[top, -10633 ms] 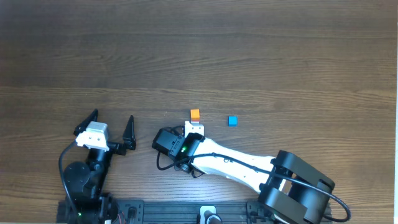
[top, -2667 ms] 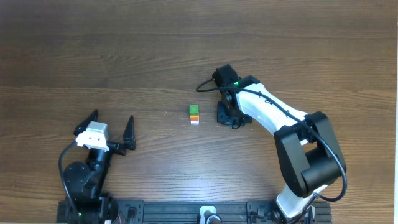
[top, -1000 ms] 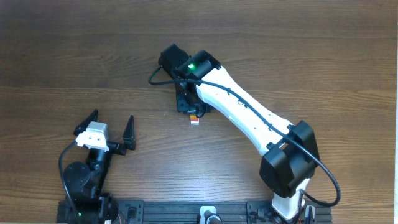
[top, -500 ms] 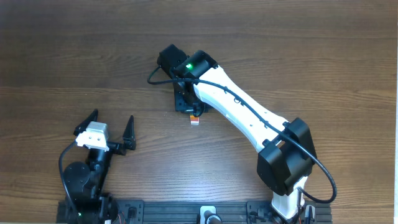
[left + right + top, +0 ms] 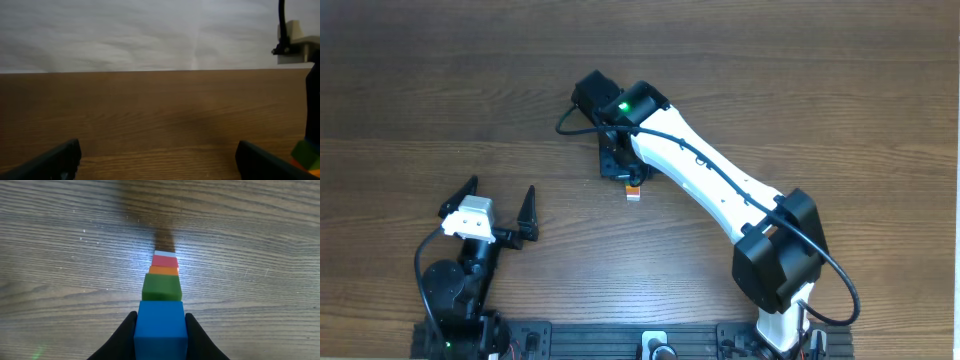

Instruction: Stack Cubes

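Table (image 5: 800, 80) of dark wood grain carries everything. The right arm (image 5: 710, 180) reaches from its base across the middle, and the right gripper (image 5: 623, 166) hangs over the cube stack (image 5: 163, 272). The left gripper (image 5: 500, 205) sits near its own base, well apart from the stack, jaws spread wide and holding nothing. The right jaws are closed on the blue cube (image 5: 161, 330), one finger against each side face. That cube sits directly over the green cube (image 5: 161, 288), in line with the column; I cannot tell whether the two touch. Below come the orange cube (image 5: 163, 270), the red cube (image 5: 165, 261) and the white cube (image 5: 165, 253) on the table.
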You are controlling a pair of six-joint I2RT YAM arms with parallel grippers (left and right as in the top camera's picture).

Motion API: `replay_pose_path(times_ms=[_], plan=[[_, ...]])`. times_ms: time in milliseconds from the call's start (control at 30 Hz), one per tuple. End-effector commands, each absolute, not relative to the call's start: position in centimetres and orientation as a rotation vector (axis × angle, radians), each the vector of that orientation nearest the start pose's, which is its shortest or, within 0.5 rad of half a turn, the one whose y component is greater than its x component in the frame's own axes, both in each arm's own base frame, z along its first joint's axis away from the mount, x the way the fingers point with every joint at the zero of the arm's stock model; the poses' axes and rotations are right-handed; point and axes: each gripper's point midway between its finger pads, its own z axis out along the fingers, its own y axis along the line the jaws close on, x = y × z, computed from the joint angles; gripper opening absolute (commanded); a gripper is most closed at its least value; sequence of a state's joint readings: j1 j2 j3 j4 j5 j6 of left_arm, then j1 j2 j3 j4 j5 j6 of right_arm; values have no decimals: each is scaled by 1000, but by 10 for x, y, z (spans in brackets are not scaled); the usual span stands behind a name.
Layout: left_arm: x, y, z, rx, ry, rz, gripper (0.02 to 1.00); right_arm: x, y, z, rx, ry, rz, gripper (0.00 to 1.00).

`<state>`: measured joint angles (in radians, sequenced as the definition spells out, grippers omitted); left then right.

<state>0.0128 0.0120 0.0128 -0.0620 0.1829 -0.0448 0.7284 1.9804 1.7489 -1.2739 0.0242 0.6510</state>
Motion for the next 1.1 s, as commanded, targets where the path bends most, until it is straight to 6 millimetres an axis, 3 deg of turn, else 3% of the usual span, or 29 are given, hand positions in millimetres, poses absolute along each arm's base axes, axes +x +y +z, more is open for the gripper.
replay_pose_path(times_ms=[33, 400, 633, 800, 1000, 1100], plan=[[244, -26, 161, 96, 1628, -152, 998, 301, 262, 107, -105, 3077, 26, 134], [244, -26, 161, 96, 1628, -152, 998, 303, 262, 106, -102, 3073, 31, 163], [244, -26, 161, 96, 1628, -152, 1000, 304, 261, 106, -95, 3073, 31, 332], [244, -26, 161, 96, 1628, -152, 998, 304, 261, 106, -94, 3073, 31, 391], [244, -26, 161, 96, 1628, -152, 998, 306, 259, 106, -86, 3073, 30, 632], [244, -26, 161, 96, 1628, -152, 1000, 307, 257, 106, -79, 3071, 26, 803]])
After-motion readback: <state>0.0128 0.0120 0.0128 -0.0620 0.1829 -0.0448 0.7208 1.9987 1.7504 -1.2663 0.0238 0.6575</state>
